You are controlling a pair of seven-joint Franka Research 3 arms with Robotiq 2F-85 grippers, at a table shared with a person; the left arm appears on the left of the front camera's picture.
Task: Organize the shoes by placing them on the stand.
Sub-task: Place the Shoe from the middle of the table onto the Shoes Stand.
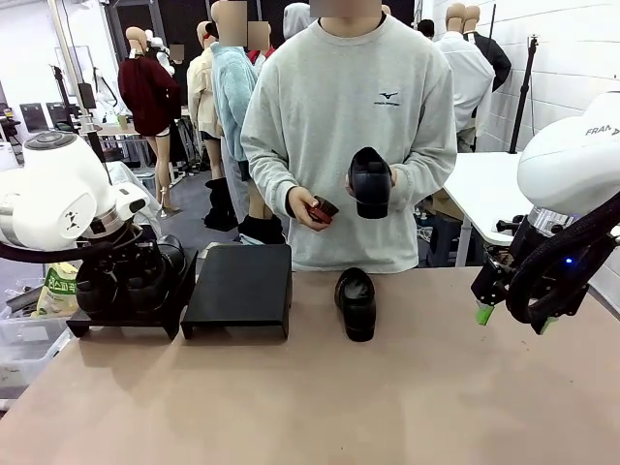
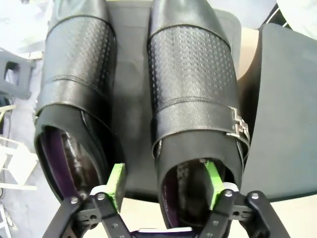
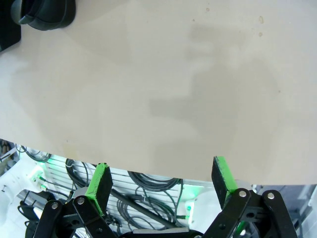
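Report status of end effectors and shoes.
Left end effector open over shoe pair on stand. Right end effector open, empty. Third shoe on table, fourth shoe in person's hand.

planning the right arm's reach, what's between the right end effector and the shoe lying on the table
Bare tabletop: in the front view nothing sits between the right end effector and the shoe on the table.

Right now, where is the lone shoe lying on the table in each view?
Front view: lone shoe centre, right of the empty stand.
Right wrist view: top-left corner.
Left wrist view: aimed at two other shoes instead.
Shared landmark: tan table.
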